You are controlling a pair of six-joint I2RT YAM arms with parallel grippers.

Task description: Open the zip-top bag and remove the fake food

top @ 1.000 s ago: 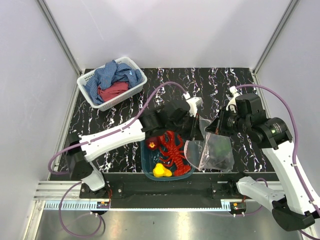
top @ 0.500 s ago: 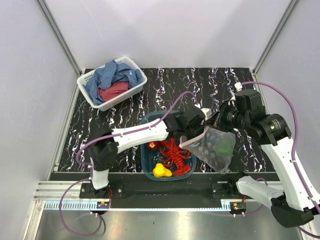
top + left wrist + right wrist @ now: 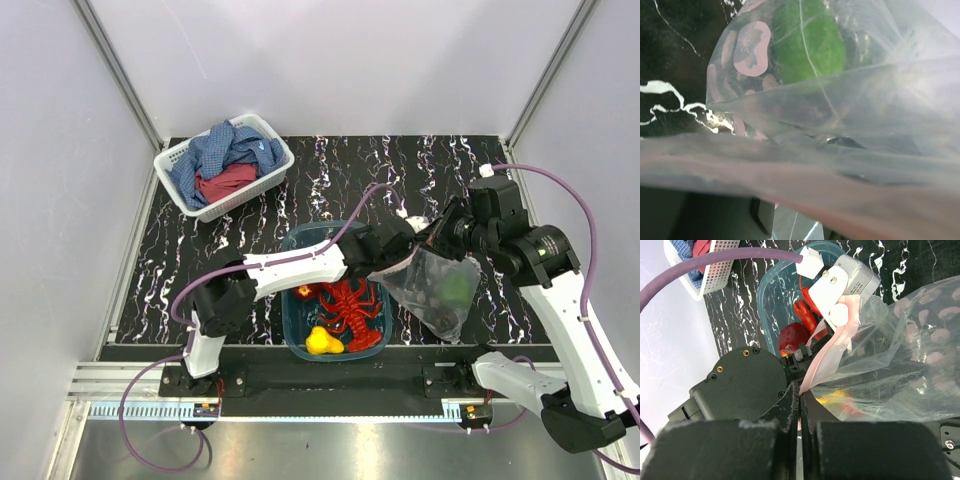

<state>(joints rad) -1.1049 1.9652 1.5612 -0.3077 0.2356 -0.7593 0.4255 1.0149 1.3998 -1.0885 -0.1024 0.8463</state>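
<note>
The zip-top bag (image 3: 432, 285) hangs over the table right of centre, clear and crinkled, with a green pepper (image 3: 456, 290) inside. My right gripper (image 3: 447, 240) is shut on its edge; in the right wrist view its gripper (image 3: 801, 390) pinches the pinkish zip strip (image 3: 832, 352). My left gripper (image 3: 405, 243) is at the bag's mouth. In the left wrist view the strip (image 3: 790, 182) lies across the front, the pepper (image 3: 807, 42) shows behind plastic, and the left gripper (image 3: 796, 226) has its jaws apart. A red lobster (image 3: 350, 305), a yellow pear (image 3: 322, 342) and a dark red fruit (image 3: 305, 292) lie in the teal tub (image 3: 292, 325).
A white basket (image 3: 240, 200) with blue and red cloths stands at the back left of the black marbled table. The tub sits at the near edge between the arm bases. Grey walls close in the left, right and back.
My left arm has reached further right to the bag's mouth and its jaws have parted. The bag has swung right and hangs fuller. The right gripper has kept its grip.
</note>
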